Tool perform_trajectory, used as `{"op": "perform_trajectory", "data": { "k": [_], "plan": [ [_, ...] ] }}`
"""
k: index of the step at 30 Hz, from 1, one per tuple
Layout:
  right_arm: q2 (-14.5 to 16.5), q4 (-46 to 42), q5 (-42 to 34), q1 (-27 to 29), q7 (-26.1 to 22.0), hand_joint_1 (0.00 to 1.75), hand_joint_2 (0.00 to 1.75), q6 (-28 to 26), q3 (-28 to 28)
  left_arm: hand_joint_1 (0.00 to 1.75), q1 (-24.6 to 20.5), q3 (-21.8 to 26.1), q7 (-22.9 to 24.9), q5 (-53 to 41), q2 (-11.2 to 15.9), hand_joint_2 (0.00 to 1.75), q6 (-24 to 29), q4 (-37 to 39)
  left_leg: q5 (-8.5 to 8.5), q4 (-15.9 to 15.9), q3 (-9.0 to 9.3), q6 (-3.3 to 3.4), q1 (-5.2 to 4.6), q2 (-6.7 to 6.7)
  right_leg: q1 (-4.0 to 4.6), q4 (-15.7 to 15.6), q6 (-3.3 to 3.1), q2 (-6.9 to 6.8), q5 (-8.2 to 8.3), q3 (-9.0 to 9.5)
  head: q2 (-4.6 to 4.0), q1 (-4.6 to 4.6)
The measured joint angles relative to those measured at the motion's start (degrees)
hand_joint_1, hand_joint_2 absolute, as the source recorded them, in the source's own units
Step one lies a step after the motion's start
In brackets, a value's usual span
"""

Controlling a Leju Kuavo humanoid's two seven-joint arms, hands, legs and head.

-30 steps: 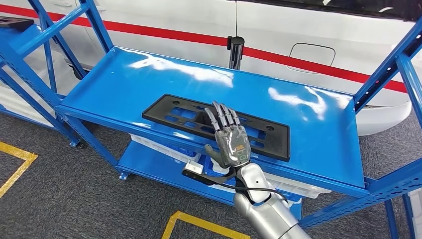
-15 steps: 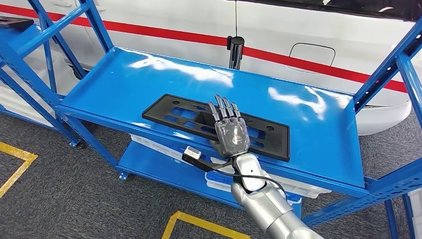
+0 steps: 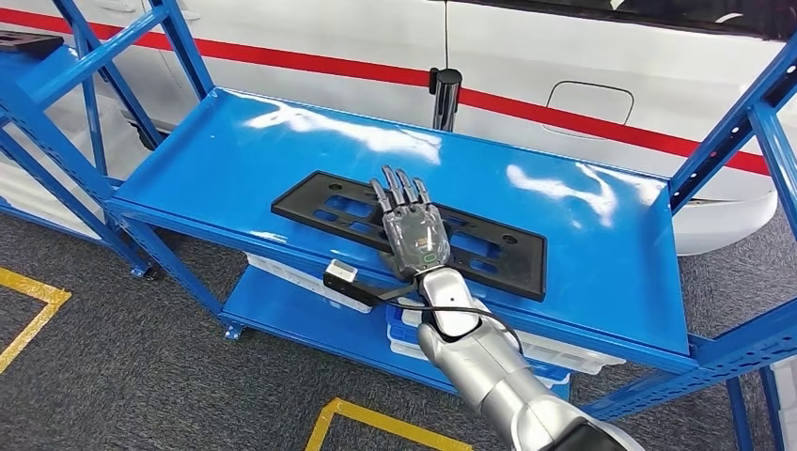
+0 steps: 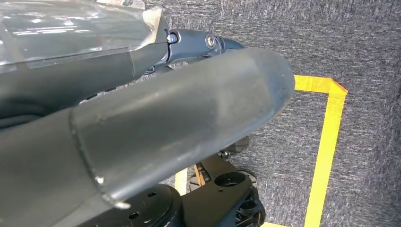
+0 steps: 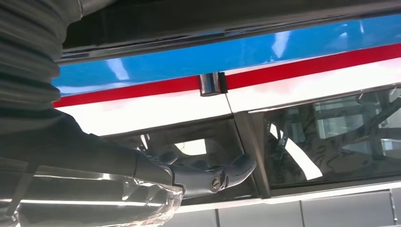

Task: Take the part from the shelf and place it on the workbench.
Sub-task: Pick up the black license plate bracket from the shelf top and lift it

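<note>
Part [image 3: 489,246] under flat, open right hand [image 3: 414,235], not gripped, near shelf [image 3: 601,282] edge; could slide off if pushed.

two black parts [image 3: 411,232], several shelves [image 3: 601,244]

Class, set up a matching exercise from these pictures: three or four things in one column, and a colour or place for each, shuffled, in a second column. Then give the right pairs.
Things:
1. part
2. shelf
3. right hand
4. floor tape

Descriptions:
A. yellow, on the grey carpet
B. glossy blue
C. black, flat, lying on the shelf
D. over the middle of the part, fingers stretched out

Pairs: 1-C, 2-B, 3-D, 4-A
</note>
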Motion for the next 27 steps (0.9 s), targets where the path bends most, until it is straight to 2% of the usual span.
{"op": "perform_trajectory", "data": {
  "k": [1, 2, 5, 6, 7, 12, 21, 27],
  "plan": [
    [0.2, 0.6, 0.4, -0.3, 0.4, 0.03, 1.75, 0.3, 0.0, 0.0, 0.0, 0.0, 0.1, 0.0, 0.0, 0.0, 0.0, 0.0, 0.0, 0.0, 0.0, 0.0, 0.0, 0.0, 0.0, 0.0, 0.0, 0.0, 0.0, 0.0, 0.01, 0.0],
    [0.5, 1.2, 1.2, -0.7, 1.3, 0.24, 1.75, 0.8, 0.1, 0.0, 0.0, 0.0, 0.1, 0.1, -0.1, 0.0, 0.1, 0.0, 0.0, 0.0, 0.0, 0.0, 0.0, 0.0, 0.0, 0.0, 0.0, 0.0, 0.0, 0.0, 0.01, 0.0],
    [1.1, 3.6, 4.7, -2.2, 5.6, 1.35, 1.75, 3.5, 0.6, 0.0, 0.0, 0.0, 0.4, 0.1, -0.1, 0.0, 0.2, 0.0, 0.0, 0.0, 0.0, 0.0, 0.0, 0.01, 0.0, 0.0, 0.0, 0.0, 0.0, 0.0, 0.01, 0.0],
    [1.3, 4.4, 5.8, -2.7, 7.2, 1.55, 1.75, 4.8, 0.9, 0.0, 0.0, 0.0, 0.4, 0.1, -0.1, 0.0, 0.2, 0.0, 0.0, 0.0, 0.0, 0.0, 0.0, 0.0, 0.0, 0.0, 0.0, 0.0, 0.0, 0.0, 0.01, 0.0],
    [1.5, 5.2, 6.8, -3.1, 8.6, 1.62, 1.75, 6.3, 1.2, 0.0, 0.0, 0.0, 0.5, 0.2, -0.1, 0.0, 0.2, 0.0, 0.0, 0.0, 0.0, 0.0, 0.0, 0.0, 0.0, 0.0, 0.0, 0.0, 0.0, 0.01, 0.01, -0.01],
    [2.3, 7.6, 8.9, -4.0, 11.8, 1.68, 1.75, 11.8, 1.9, 0.0, 0.0, 0.2, 0.6, 0.3, -0.1, 0.0, 0.2, 0.0, 0.0, 0.0, 0.0, 0.0, 0.0, 0.0, 0.0, 0.0, 0.0, 0.0, 0.0, 0.0, 0.0, 0.01],
    [2.7, 7.9, 10.8, -4.6, 13.6, 1.75, 1.75, 19.1, 3.1, 0.0, 0.1, 0.4, 0.6, 0.3, -0.1, 0.0, 0.2, 0.0, 0.0, 0.0, 0.01, 0.0, 0.0, 0.0, 0.0, 0.0, 0.0, 0.0, 0.0, 0.01, 0.01, -0.01],
    [2.6, 5.7, 11.1, -4.3, 14.3, 1.75, 1.75, 20.2, 4.2, 0.0, 0.1, 0.4, 0.4, 0.3, -0.1, 0.0, 0.1, 0.0, 0.01, 0.0, 0.01, 0.0, 0.0, 0.0, 0.0, 0.0, 0.0, 0.0, 0.0, 0.01, -0.01, 0.0]
  ]
}}
